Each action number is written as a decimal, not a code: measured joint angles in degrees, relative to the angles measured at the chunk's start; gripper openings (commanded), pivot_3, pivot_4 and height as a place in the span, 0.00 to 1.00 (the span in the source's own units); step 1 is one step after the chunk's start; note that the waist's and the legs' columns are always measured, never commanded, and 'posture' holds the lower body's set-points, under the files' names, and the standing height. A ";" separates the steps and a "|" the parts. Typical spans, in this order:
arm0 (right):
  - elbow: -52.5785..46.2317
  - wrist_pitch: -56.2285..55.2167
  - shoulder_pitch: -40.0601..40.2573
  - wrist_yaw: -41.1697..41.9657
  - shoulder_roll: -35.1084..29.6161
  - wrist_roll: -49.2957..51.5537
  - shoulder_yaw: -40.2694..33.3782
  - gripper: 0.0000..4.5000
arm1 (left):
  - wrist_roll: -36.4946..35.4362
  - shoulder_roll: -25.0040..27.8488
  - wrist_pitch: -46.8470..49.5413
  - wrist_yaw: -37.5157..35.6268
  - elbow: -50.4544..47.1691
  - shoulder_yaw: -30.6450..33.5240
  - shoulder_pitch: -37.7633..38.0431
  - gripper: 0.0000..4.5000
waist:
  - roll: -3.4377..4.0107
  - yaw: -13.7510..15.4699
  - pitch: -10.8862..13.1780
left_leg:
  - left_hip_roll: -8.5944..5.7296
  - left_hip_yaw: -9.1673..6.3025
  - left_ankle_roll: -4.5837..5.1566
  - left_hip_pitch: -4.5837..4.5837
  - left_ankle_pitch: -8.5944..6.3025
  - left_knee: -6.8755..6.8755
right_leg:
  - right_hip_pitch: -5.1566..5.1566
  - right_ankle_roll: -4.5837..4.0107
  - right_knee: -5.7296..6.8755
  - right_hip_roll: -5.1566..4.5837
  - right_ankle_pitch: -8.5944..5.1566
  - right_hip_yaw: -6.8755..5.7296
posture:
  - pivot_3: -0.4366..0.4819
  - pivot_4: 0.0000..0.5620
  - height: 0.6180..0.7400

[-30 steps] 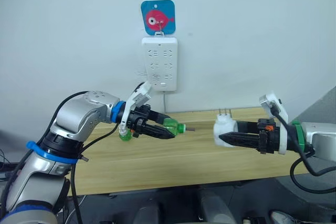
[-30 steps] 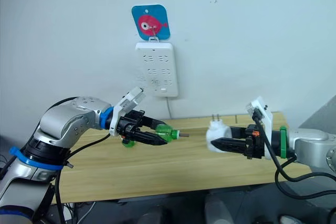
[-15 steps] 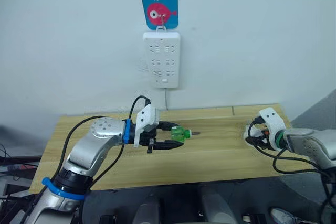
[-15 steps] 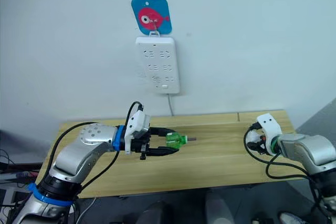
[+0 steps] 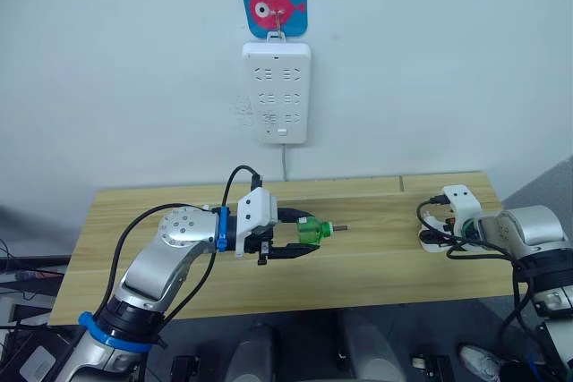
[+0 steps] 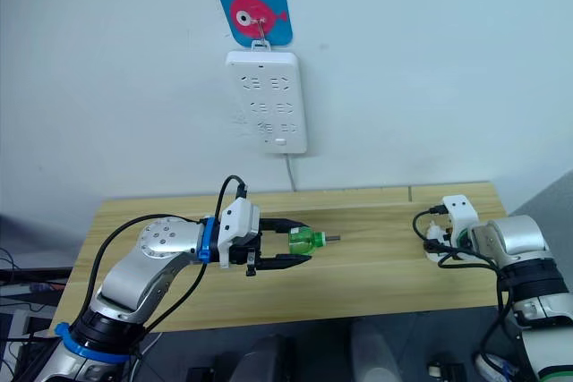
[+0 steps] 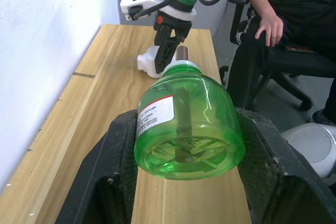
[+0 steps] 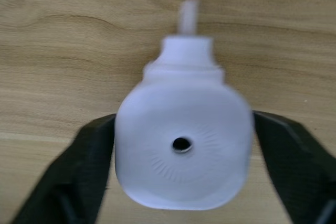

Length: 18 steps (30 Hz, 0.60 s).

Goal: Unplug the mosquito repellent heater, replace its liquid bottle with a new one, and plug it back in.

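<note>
Left claw (image 5: 288,235) pinching green bottle (image 5: 310,231), right claw (image 8: 181,182) round heater (image 8: 181,140), person's hand (image 7: 270,26) nearby

The two head views are looking forward and down, sharing the table (image 5: 376,257) and far wall, while the left wrist view is peering closely along its green bottle (image 7: 186,121) toward the right pincer (image 7: 167,51), and the right wrist view is facing straight down, near the tabletop.

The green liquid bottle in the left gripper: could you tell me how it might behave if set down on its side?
The green bottle looks round-bodied, so it would probably roll. Its clear plastic suggests it is light. The left gripper holds it at its curved sides, so it may slip.
</note>
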 measured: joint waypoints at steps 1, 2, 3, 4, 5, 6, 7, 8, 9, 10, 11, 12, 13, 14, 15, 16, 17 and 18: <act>-2.10 1.25 0.65 0.13 -0.32 0.08 -1.54 1.00 | -0.01 -0.27 -0.06 0.05 0.01 -0.17 0.01 0.50 | 0.04 0.00 0.02 | -0.01 0.00 0.00 -0.02 0.00 0.00 | -0.03 0.00 0.00 -0.01 0.00 0.01 | 0.34 0.46 0.92; -4.51 2.51 1.29 0.22 -0.88 0.25 -3.19 1.00 | -0.02 -0.48 -0.06 0.09 0.03 -0.18 0.01 0.50 | 0.04 0.00 0.02 | 0.00 -0.01 0.00 -0.04 0.00 0.00 | -0.04 0.00 0.01 0.00 0.00 -0.02 | 0.34 0.46 0.92; -7.95 3.80 2.66 0.29 -1.95 0.61 -5.24 1.00 | -0.05 -0.77 -0.10 0.19 0.12 -0.17 -0.07 0.50 | 0.06 0.04 0.02 | -0.01 -0.03 0.00 -0.11 0.00 0.00 | -0.10 0.00 0.01 -0.01 0.00 -0.03 | 0.32 0.45 0.92; -11.87 5.14 4.35 0.41 -3.40 0.99 -7.44 1.00 | -0.07 -0.89 -0.22 0.37 0.39 -0.08 -0.15 0.50 | 0.07 0.12 0.02 | -0.01 -0.08 0.00 -0.19 0.00 0.00 | -0.15 0.01 0.00 -0.01 0.00 -0.08 | 0.31 0.45 0.92; -15.86 6.18 6.12 0.51 -4.68 1.34 -9.79 1.00 | -0.16 -1.32 -0.46 0.67 1.00 0.15 -0.10 0.50 | 0.10 0.21 0.00 | -0.01 -0.12 -0.01 -0.29 0.01 0.01 | -0.23 0.01 0.01 -0.01 0.00 -0.12 | 0.30 0.44 0.92; -21.90 7.85 8.78 0.80 -5.67 2.42 -13.93 1.00 | -0.34 -2.28 -0.57 1.38 1.96 0.75 -0.02 0.50 | 0.13 0.29 -0.02 | -0.01 -0.13 -0.02 -0.49 0.01 0.04 | -0.42 0.01 0.03 -0.01 0.00 -0.13 | 0.29 0.43 0.92; -26.85 9.38 10.17 1.32 -5.76 3.61 -17.23 1.00 | -0.56 -3.11 -0.60 2.01 2.82 1.47 0.17 0.50 | 0.13 0.20 -0.03 | 0.00 -0.14 -0.03 -0.68 0.02 0.11 | -0.57 0.02 0.07 0.00 0.01 -0.16 | 0.27 0.42 0.92; -32.61 11.46 11.48 1.93 -4.58 5.85 -21.56 1.00 | -0.92 -4.43 -0.62 3.00 3.70 2.21 0.29 0.50 | 0.13 0.05 -0.03 | 0.01 -0.15 -0.04 -0.74 0.03 0.11 | -0.64 0.02 0.09 0.00 0.02 -0.17 | 0.26 0.42 0.92; -37.32 12.91 11.93 2.67 -2.87 8.02 -24.63 1.00 | -1.29 -5.61 -0.64 3.90 4.14 2.66 0.37 0.50 | 0.15 -0.15 -0.05 | 0.03 -0.13 -0.04 -0.72 0.02 0.11 | -0.63 0.02 0.11 0.00 0.02 -0.16 | 0.25 0.41 0.92; -43.11 15.27 12.38 3.18 0.19 10.98 -28.62 1.00 | -1.47 -7.39 -0.81 5.18 4.25 3.11 0.37 0.50 | 0.14 -0.38 -0.05 | 0.04 -0.13 -0.04 -0.72 0.02 0.10 | -0.63 0.02 0.10 0.01 0.02 -0.16 | 0.24 0.41 0.92; -48.50 17.01 12.85 3.78 3.58 13.74 -31.49 1.00 | -1.55 -9.30 -1.18 6.51 4.24 3.43 0.43 0.50 | 0.11 -0.45 -0.07 | 0.06 -0.12 -0.04 -0.70 0.02 0.11 | -0.62 0.02 0.13 0.02 0.02 -0.16 | 0.23 0.39 0.92; -51.66 18.06 13.20 4.06 6.44 15.85 -32.62 1.00 | -1.56 -10.35 -1.40 7.56 4.24 3.51 0.45 0.50 | 0.12 -0.46 -0.08 | 0.06 -0.13 -0.04 -0.70 0.03 0.12 | -0.61 0.02 0.14 0.02 0.02 -0.17 | 0.22 0.39 0.92; -55.50 19.36 13.69 3.88 10.92 18.01 -35.40 1.00 | -1.55 -11.68 -1.67 9.00 4.19 4.02 0.82 0.50 | 0.09 -0.43 -0.10 | 0.06 -0.17 -0.06 -0.68 0.04 0.10 | -0.58 0.02 0.11 0.03 0.03 -0.19 | 0.22 0.38 0.92; -58.60 20.47 13.94 3.69 15.72 19.97 -37.24 1.00 | -1.53 -12.95 -1.97 10.36 4.21 4.47 1.15 0.50 | 0.09 -0.42 -0.11 | 0.05 -0.15 -0.07 -0.68 0.04 0.11 | -0.59 0.01 0.13 0.03 0.03 -0.16 | 0.21 0.37 0.92; -60.60 21.05 14.08 3.35 19.18 21.64 -37.87 1.00 | -1.50 -13.69 -2.25 11.32 4.19 4.52 1.18 0.50 | 0.11 -0.44 -0.12 | 0.03 -0.10 -0.08 -0.68 0.05 0.14 | -0.61 0.00 0.14 0.02 0.05 -0.12 | 0.21 0.37 0.92; -63.10 19.26 14.97 1.90 23.84 23.15 -39.05 1.00 | -1.46 -14.60 -2.94 12.30 3.85 4.70 1.69 0.50 | 0.11 -0.52 -0.19 | 0.01 -0.11 -0.09 -0.68 0.05 0.13 | -0.60 0.03 0.11 0.02 0.07 -0.11 | 0.20 0.35 0.92; -65.08 17.38 15.82 0.59 28.60 24.89 -40.10 1.00 | -1.44 -15.52 -3.77 13.02 3.54 4.84 2.34 0.50 | 0.13 -0.60 -0.29 | 0.02 -0.11 -0.09 -0.69 0.06 0.12 | -0.61 0.03 0.10 0.01 0.07 -0.12 | 0.20 0.35 0.92; -66.00 16.03 16.40 -1.33 33.95 27.76 -40.74 1.00 | -1.32 -16.61 -4.51 13.97 3.38 4.82 2.69 0.50 | 0.15 -0.82 -0.33 | 0.01 -0.10 -0.10 -0.68 0.06 0.11 | -0.61 0.04 0.11 0.00 0.08 -0.10 | 0.20 0.34 0.92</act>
